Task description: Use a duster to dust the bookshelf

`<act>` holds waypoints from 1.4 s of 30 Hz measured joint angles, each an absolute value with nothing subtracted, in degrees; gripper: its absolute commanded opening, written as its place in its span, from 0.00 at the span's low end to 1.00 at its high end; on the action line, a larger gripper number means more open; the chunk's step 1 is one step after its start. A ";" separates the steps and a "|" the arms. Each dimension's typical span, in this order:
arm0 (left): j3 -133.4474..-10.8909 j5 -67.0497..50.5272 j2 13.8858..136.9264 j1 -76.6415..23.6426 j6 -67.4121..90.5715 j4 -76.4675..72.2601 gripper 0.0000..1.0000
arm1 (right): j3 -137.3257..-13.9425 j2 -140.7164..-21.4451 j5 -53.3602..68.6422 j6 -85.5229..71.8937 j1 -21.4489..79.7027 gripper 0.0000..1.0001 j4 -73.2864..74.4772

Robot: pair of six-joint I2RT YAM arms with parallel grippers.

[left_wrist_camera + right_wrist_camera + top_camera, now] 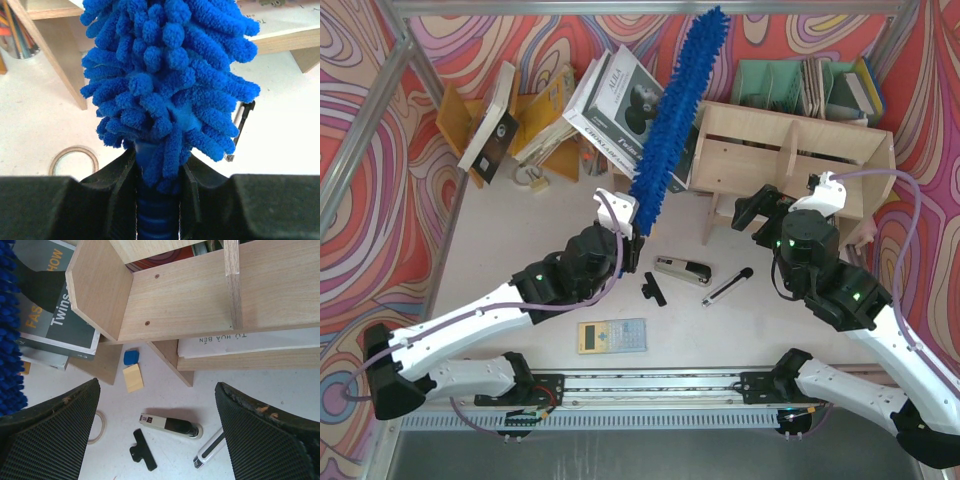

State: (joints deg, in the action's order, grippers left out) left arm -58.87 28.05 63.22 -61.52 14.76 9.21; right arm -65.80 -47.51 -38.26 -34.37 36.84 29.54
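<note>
Pinches the duster (670, 110) by its short handle in the left gripper (638, 232), jaws pressed tight on it. Aims the blue fluff up and away, leaning right, just beside the left end of the bookshelf (790, 150); cannot tell whether touching. Finds that shelf to the right, long axis across the table. Shows the right gripper (782, 205) spread wide and empty, nearer the shelf. Probably needs a rightward sweep from the left arm.

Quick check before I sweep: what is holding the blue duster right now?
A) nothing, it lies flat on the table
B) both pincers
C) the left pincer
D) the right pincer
C: the left pincer is shut on the duster at its handle end, while the right pincer stands open with nothing between its fingers.
</note>
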 measured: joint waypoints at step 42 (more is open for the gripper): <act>-56.90 21.74 68.40 -61.45 18.98 5.39 0.00 | -65.80 -47.70 -38.28 -34.35 36.84 0.86 29.87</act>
State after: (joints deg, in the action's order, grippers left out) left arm -56.90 21.74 68.40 -61.45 18.98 5.39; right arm -65.80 -47.70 -38.28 -34.35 36.84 29.87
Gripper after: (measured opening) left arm 0.346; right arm 0.855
